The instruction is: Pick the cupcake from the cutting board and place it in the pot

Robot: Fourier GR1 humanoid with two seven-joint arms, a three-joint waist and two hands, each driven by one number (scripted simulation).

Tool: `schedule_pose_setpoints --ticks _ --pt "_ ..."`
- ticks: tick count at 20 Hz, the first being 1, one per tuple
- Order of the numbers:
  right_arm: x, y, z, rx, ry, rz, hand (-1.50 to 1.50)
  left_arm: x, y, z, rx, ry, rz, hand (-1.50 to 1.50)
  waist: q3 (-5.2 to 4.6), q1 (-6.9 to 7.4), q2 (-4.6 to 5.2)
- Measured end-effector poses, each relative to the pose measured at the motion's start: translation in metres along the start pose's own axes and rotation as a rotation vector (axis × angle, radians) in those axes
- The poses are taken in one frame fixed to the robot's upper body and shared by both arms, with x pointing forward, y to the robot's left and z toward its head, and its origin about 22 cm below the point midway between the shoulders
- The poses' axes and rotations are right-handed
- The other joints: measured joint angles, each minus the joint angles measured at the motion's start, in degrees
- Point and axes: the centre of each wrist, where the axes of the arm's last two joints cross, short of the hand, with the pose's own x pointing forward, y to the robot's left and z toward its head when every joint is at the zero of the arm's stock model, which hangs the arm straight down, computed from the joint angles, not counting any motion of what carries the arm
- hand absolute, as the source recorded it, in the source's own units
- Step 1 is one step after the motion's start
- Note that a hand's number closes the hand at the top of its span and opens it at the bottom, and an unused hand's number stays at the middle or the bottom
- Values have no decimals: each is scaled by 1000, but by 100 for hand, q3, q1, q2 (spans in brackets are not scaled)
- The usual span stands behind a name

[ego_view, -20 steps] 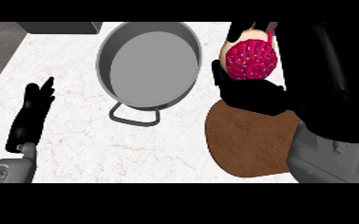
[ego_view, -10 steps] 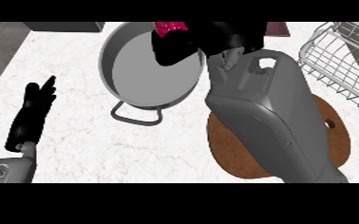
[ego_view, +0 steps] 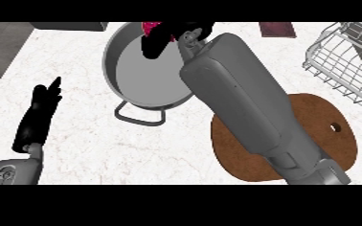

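1. The pot (ego_view: 145, 72) stands on the white marbled desk (ego_view: 84, 143) and serves as my landmark; it is grey, round, with a loop handle on its near side, and its floor looks bare where it shows.
2. The right hand (ego_view: 170, 34) hangs over the pot's far rim, black fingers curled round the cupcake (ego_view: 151, 27); only a patch of pink frosting shows above the fingers, the rest hidden by the hand.
3. So the cupcake is held over the far part of the pot, clamped in the right hand; whether it touches the pot's wall I cannot tell.
4. The right forearm (ego_view: 247, 105) is a broad grey limb running from the lower right edge up to the pot's right side, crossing part of the rim.
5. The cutting board (ego_view: 329, 143) lies right of the pot and nearer the viewer; it is round, brown, with a small hole near its right edge; the forearm covers much of its left half, and nothing sits on the part that shows.
6. The left hand (ego_view: 39, 115) rests well left of the pot, near the left edge, fingers straight and together, pointing away, holding nothing.
7. A wire rack (ego_view: 336, 57) stands right of the pot at the right edge; a dark reddish flat thing (ego_view: 277, 28) lies at the far edge, between rack and pot; I cannot tell what it is.
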Motion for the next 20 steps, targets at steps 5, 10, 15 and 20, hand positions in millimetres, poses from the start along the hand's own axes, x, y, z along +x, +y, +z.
schedule_pose_setpoints --ticks 5,10,15,20 --pt "-11 35 -10 78 51 -80 -150 8 3 -3 -6 -7 -4 0 1 44 10" --pt "-23 46 -16 36 51 -271 -150 7 -1 -3 -12 -13 -7 0 2 106 29" --pt "-34 40 -21 -108 52 -488 -150 6 4 -4 -2 -6 -2 0 5 60 20" --pt "-51 37 -22 -247 73 -621 -150 3 10 -2 10 9 4 0 7 -73 -12"
